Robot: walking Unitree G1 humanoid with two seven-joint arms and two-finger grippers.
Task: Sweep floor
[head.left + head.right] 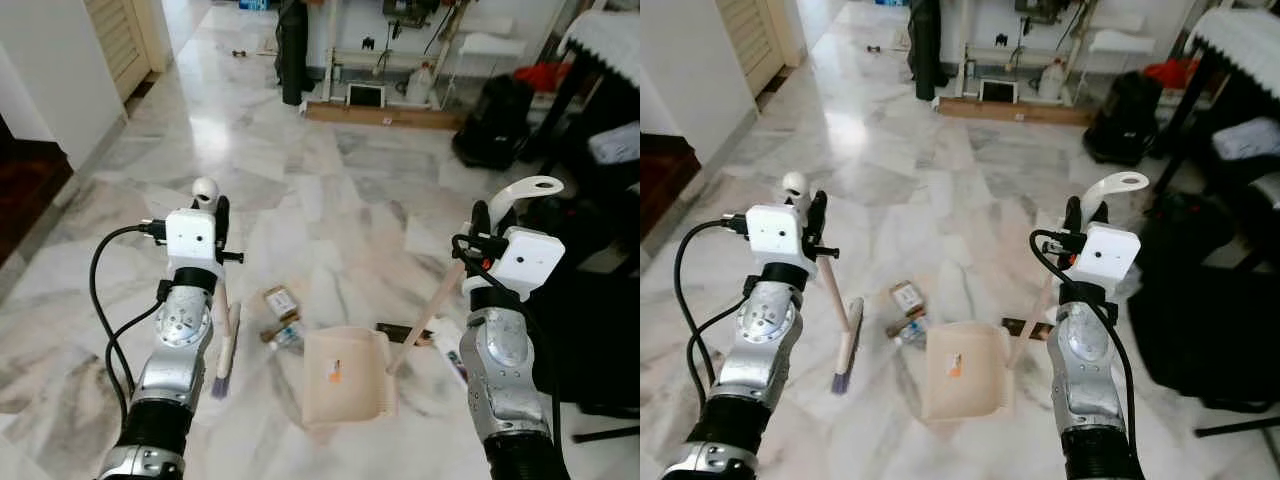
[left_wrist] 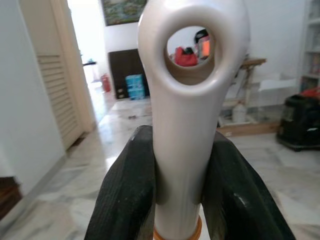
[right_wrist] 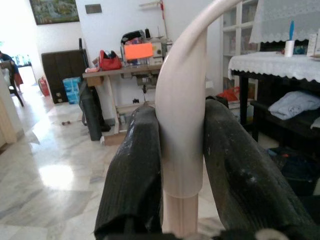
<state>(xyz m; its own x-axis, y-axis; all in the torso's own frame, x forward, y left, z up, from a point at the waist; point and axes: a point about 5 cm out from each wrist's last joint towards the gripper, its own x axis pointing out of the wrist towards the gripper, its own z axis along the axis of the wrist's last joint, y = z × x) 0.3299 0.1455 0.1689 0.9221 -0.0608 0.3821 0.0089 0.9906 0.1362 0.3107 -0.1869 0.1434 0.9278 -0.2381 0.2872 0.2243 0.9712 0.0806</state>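
Two tools are clenched: the left gripper [image 2: 175,185] grasps the cream long-handled brush [image 1: 222,345], the right gripper [image 3: 182,165] the cream plastic dustpan [image 1: 345,385]. The small cardboard litter [image 1: 281,315] lies lower centre, between brush head and pan, nearer the left arm.

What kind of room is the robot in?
Probably a room in someone's home: a shiny marble floor, a sewing machine table by the wall, a painting, and folded clothes on a shelf.
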